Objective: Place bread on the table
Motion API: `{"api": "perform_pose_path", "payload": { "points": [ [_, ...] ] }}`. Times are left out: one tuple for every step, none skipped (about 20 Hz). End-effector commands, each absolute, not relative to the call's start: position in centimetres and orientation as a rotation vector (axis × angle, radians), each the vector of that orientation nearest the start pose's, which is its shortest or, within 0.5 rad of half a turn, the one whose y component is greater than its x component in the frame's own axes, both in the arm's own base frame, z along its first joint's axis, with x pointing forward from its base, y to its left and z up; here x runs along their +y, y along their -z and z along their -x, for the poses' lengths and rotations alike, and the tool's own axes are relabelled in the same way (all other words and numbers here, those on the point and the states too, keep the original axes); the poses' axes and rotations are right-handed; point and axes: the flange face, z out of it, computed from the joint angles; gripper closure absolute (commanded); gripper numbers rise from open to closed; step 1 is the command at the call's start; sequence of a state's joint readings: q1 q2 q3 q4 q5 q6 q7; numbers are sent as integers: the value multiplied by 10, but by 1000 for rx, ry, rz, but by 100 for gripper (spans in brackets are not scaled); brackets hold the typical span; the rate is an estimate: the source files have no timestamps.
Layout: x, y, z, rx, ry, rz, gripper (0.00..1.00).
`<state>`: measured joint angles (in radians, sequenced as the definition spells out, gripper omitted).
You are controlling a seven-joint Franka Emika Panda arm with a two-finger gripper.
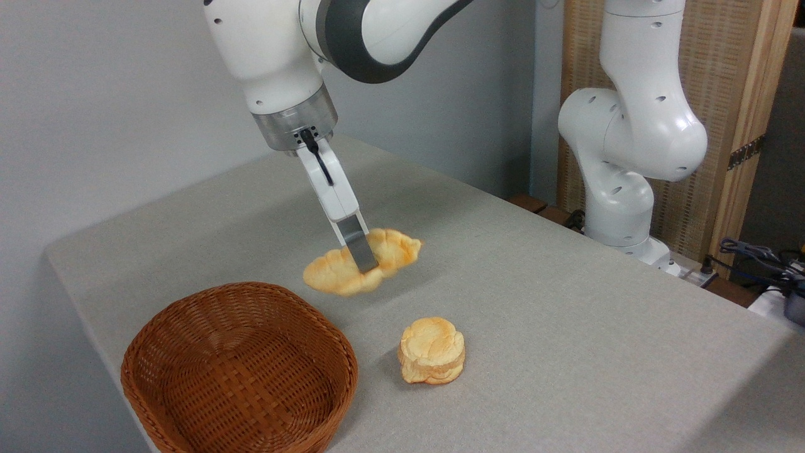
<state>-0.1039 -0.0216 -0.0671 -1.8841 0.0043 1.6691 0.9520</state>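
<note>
Glossy white arm, grey joint bands, silver wrist ring, black cable

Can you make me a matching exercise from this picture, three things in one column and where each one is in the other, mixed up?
Things:
1. bread
2. round bun
3. wicker basket

Places:
A. at the near left corner of the table, nothing in it
B. gripped in the hand, beyond the basket
C. lying on the cloth, right of the basket

Pairs: 1-B, 2-C, 3-A
</note>
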Motion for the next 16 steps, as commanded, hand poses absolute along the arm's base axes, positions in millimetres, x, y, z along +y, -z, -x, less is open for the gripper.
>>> {"api": "perform_pose_path", "payload": {
  "points": [
    [-94, -494, -523, 1730, -310, 2711, 0],
    [-94, -494, -523, 1730, -310, 2711, 0],
    [-94, -494, -523, 1730, -307, 2711, 0],
    [-94, -494, -524, 1728, -305, 2712, 0],
    [-94, -494, -524, 1728, -303, 2712, 0],
    [-94, -495, -524, 1729, -298, 2710, 0],
    [-94, -496, -525, 1726, -289, 2710, 0],
    [-94, -496, -526, 1725, -278, 2707, 0],
    [-94, -498, -528, 1723, -261, 2695, 0],
    [-92, -503, -529, 1714, -233, 2685, 0],
    [-90, -511, -531, 1702, -196, 2666, 0],
    [-85, -517, -535, 1679, -162, 2657, 0],
    [-83, -527, -538, 1665, -113, 2647, 0],
    [-79, -535, -541, 1650, -85, 2651, 0],
    [-72, -545, -545, 1620, -53, 2663, 0],
    [-69, -552, -547, 1599, -23, 2674, 0]
  ]
}}
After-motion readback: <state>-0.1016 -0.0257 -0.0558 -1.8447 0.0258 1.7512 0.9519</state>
